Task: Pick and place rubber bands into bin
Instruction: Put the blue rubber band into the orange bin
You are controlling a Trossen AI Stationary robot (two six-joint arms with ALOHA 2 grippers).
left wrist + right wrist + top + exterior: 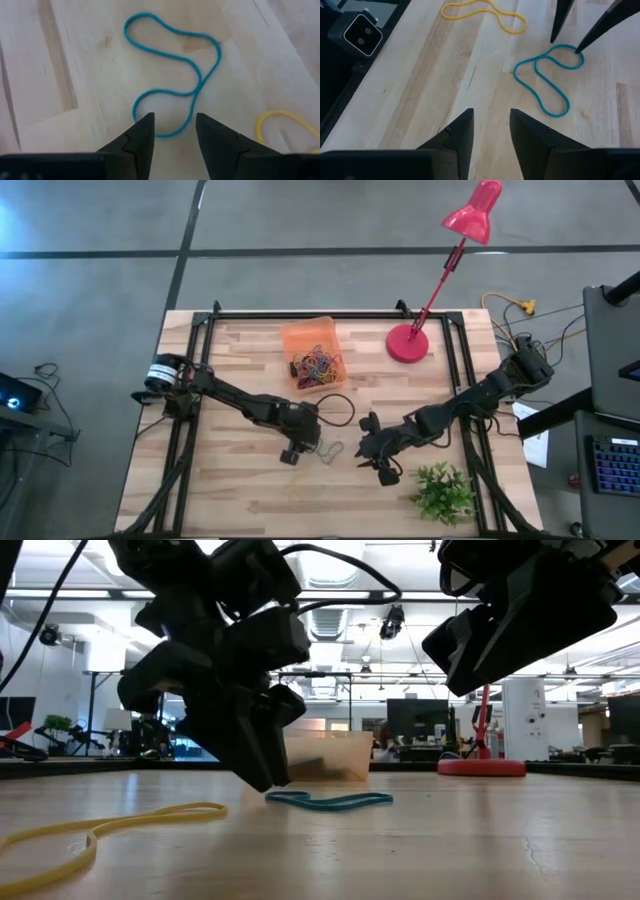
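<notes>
Near the middle of the wooden surface (230,480), the left gripper (292,452) stands with its tips down at one end of a blue-green rubber band (172,75); its jaws are parted and empty, and in the left wrist view they straddle the near loop of the band. The band lies flat in a wavy, pinched shape, its long axis running away from the jaws, so the near loop sits between the tips and the rest stretches beyond them. A yellow rubber band (482,12) lies just beside it, apart from the blue-green one and not between any jaws. The right gripper (385,463) hovers above the surface close by on the other side, its jaws also parted and holding nothing; the left arm is clearly the nearer of the two to the blue-green band, whose far end lies toward the right gripper. The orange bin (312,352) sits toward the far edge of the surface, well apart from both loose bands, and already holds a tangled heap of rubber bands (317,367) in mixed colours. Beside the bin stands a red lamp (440,275), and a small green plant (442,492) sits near the right arm.
</notes>
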